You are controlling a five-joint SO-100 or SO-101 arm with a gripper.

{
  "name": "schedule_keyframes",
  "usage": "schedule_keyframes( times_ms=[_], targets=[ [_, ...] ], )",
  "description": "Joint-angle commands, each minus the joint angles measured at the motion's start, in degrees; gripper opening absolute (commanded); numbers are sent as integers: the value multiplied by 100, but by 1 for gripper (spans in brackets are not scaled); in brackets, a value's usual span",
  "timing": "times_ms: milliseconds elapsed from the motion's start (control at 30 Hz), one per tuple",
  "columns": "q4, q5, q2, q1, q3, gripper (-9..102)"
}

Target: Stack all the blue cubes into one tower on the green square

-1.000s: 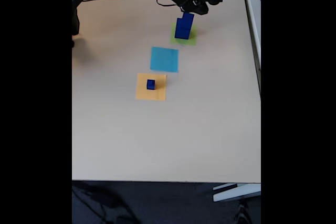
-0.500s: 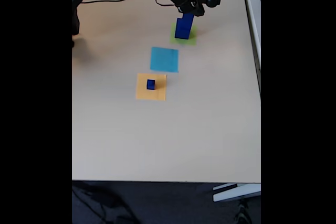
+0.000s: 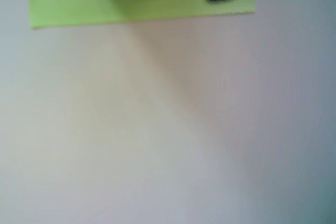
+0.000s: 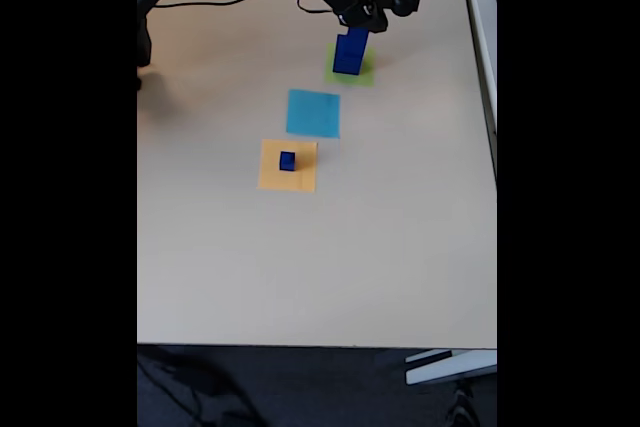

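While the stepped dark blue cube tower (image 4: 350,51) stands on the flat yellow-green square patch (image 4: 362,74) near the surface's far edge, the tool (image 4: 362,19), spread undeterminable, could topple it if retracted sideways.

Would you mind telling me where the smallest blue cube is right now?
In the fixed view, the small cube sits on the orange square, just below the light-blue square and well apart from the tower on the green square.
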Motion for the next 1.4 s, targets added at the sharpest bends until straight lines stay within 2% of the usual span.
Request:
schedule_keyframes(
  times_ms=[0, 1367],
  targets=[
    [44, -44, 123, -35, -185, 0],
    [492, -237, 149, -44, -185, 0]
  ],
)
